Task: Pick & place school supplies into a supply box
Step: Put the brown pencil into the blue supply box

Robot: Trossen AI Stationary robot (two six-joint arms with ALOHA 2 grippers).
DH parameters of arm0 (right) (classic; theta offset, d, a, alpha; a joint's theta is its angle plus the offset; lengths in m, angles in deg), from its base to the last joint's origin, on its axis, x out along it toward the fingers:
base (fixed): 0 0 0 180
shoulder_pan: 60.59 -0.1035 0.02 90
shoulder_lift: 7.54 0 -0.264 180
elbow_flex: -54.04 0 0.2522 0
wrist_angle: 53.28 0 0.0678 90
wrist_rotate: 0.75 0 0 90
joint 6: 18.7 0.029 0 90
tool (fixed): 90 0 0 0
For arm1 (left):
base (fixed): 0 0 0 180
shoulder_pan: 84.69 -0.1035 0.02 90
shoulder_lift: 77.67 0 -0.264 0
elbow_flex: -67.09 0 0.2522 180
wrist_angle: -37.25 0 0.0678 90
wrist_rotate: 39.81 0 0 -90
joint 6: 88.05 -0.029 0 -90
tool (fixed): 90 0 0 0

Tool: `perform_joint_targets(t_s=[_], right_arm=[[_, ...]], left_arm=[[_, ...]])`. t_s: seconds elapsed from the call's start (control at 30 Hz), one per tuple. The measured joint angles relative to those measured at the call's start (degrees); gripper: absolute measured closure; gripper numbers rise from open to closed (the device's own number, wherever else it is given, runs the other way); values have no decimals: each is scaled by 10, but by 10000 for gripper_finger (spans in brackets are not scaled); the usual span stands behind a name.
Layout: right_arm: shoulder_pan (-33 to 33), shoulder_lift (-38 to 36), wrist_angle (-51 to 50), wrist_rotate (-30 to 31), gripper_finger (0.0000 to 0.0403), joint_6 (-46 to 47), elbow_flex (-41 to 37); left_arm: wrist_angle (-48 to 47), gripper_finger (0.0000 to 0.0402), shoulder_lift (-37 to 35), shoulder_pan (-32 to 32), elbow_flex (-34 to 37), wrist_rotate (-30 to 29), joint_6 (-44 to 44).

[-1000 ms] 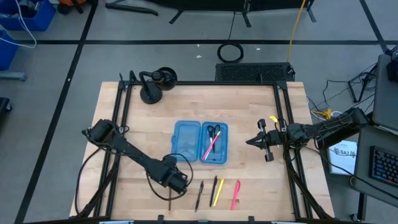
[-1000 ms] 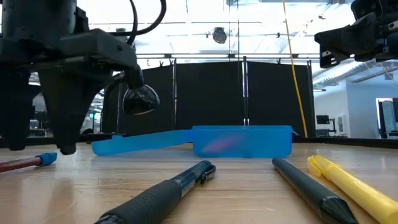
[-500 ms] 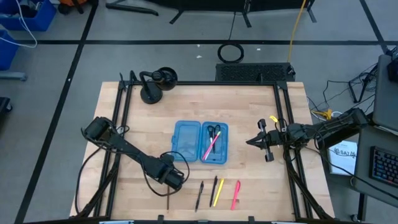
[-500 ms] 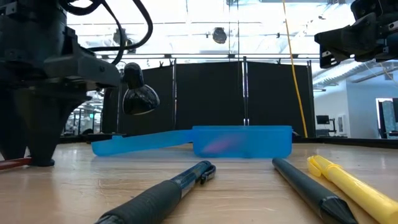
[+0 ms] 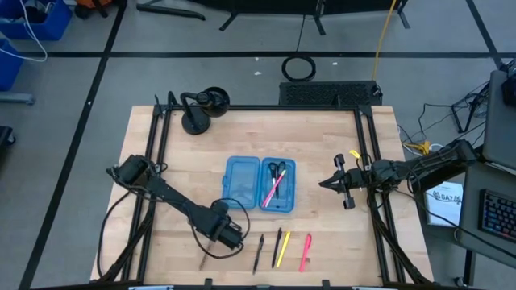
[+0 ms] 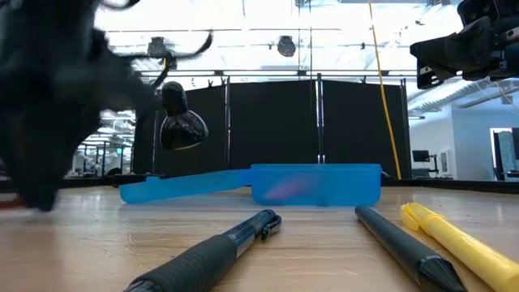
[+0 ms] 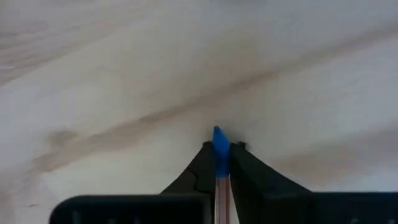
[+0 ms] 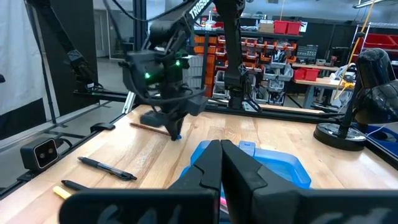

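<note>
Seen from the low camera, the left tool [image 6: 36, 122] is a dark motion blur, its fingers indistinct. In its wrist camera, the blue-tipped pencil [image 7: 219, 155] is cut off by the frame's lower edge. Overhead, the supplies inside the supply box [image 5: 261, 184] can be made out as scissors and a pink pen.

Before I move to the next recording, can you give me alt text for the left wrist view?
The left claw is shut on a thin blue-tipped pencil, whose tip pokes out just past the two dark fingers. Beyond it there is only the light wooden table, seen close up.
</note>
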Motion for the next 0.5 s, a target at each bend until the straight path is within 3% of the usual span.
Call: perform_joint_targets(t_s=[0.27,0.5], right_arm=[[0,0,0,0,403,0,0],[0,-2,11,-1,403,1,0]], left_arm=[[-58,383,-49,-32,-108,-50,-52],[-62,376,-83,-95,-183,-80,-60]])
